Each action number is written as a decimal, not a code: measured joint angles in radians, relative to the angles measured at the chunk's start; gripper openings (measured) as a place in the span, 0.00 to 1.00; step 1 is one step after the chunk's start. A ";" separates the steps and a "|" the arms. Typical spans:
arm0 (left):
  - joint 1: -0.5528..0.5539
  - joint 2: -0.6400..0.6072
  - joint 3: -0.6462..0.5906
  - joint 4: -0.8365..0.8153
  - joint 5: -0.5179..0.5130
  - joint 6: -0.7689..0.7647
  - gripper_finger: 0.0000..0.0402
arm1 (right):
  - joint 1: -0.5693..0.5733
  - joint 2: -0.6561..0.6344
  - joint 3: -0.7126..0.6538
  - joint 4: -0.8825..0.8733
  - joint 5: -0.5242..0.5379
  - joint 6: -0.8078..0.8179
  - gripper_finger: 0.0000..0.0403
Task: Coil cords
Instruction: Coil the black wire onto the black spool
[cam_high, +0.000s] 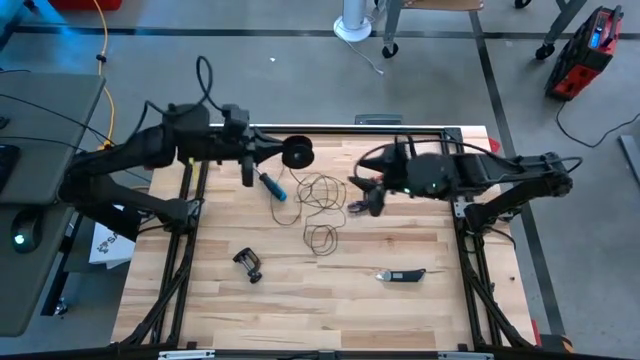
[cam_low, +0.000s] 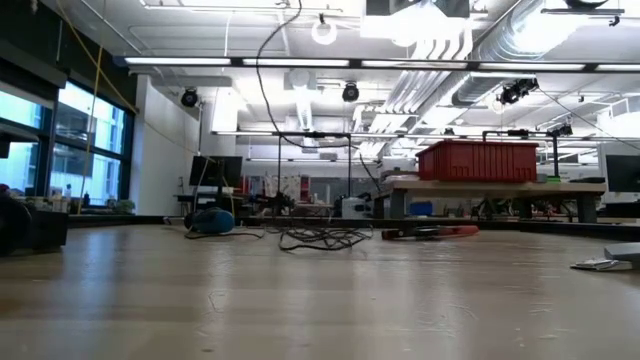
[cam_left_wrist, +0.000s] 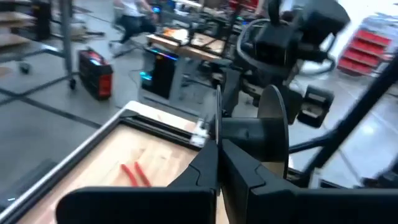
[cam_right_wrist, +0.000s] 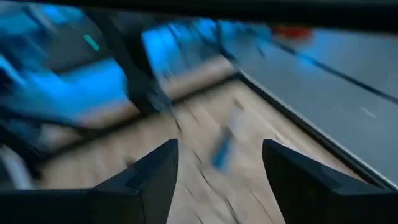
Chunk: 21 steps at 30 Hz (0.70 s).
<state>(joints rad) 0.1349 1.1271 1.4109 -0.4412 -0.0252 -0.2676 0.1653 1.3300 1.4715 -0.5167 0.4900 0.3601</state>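
High view: one hair-thin dark cord (cam_high: 321, 205) lying in loose loops on the wooden table (cam_high: 300, 300), between the two grippers; one small round black reel (cam_high: 297, 152) raised at the far side of the table, beside the loops. One blue-handled tool (cam_high: 273, 186) just beside the loops, toward the left arm. One small black clamp-like item (cam_high: 249, 265) nearer the front, well apart from the cord. One dark folded tool (cam_high: 401, 275) at the front right. One pair of red pliers (cam_left_wrist: 135, 175) seen in the left wrist view on the wood near the table's edge. One yellow cable (cam_high: 103, 60) running over the grey floor at the left.

Light butcher-block top in a black frame; grey concrete floor around it. Low view: a large workshop behind, with ceiling lights, ducts, workbenches and one red bin (cam_low: 478, 160) on a far bench.

Left gripper (cam_high: 272, 152) reaching in from the left, fingers pressed together on the reel's rim, reel held above the wood. Right gripper (cam_high: 366, 195) high over the table just beside the loops, fingers (cam_right_wrist: 152, 171) spread wide, nothing between them; no contact with the cord.
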 joint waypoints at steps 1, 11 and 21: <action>0.014 0.000 0.000 0.000 0.029 0.004 0.00 | -0.009 0.014 0.000 0.072 -0.023 -0.027 0.56; 0.062 0.058 0.000 -0.008 0.154 0.126 0.00 | -0.097 0.111 0.000 0.385 -0.180 -0.100 0.56; 0.070 0.100 -0.001 0.023 0.073 0.260 0.00 | -0.100 0.109 0.000 0.371 -0.264 -0.164 0.45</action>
<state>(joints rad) 0.2047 1.2269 1.4097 -0.4179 0.0477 -0.0076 0.0654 1.4387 1.4715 -0.1460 0.2264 0.1960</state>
